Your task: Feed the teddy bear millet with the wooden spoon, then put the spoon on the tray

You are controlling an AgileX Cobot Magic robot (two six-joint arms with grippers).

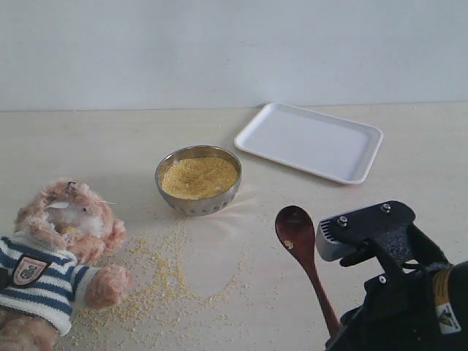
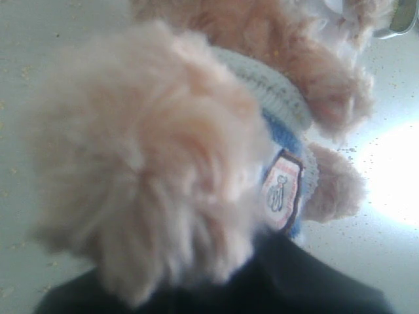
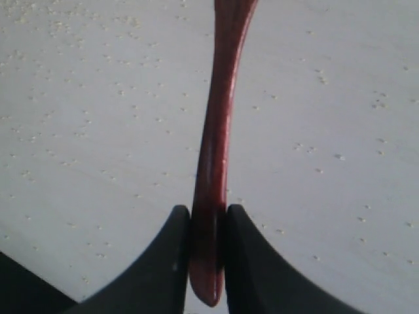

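Observation:
The teddy bear leans at the lower left, its face turned toward the steel bowl heaped with millet. In the left wrist view its fuzzy limb fills the picture and runs into the dark jaws of my left gripper, which looks shut on it. My right gripper at the lower right is shut on the end of the wooden spoon's handle. The spoon bowl points away and up, with a few grains in it. The white tray lies at the back right.
Loose millet grains are scattered over the table between the bear, the bowl and the spoon. The right arm's black body fills the lower right corner. A plain wall stands behind the table.

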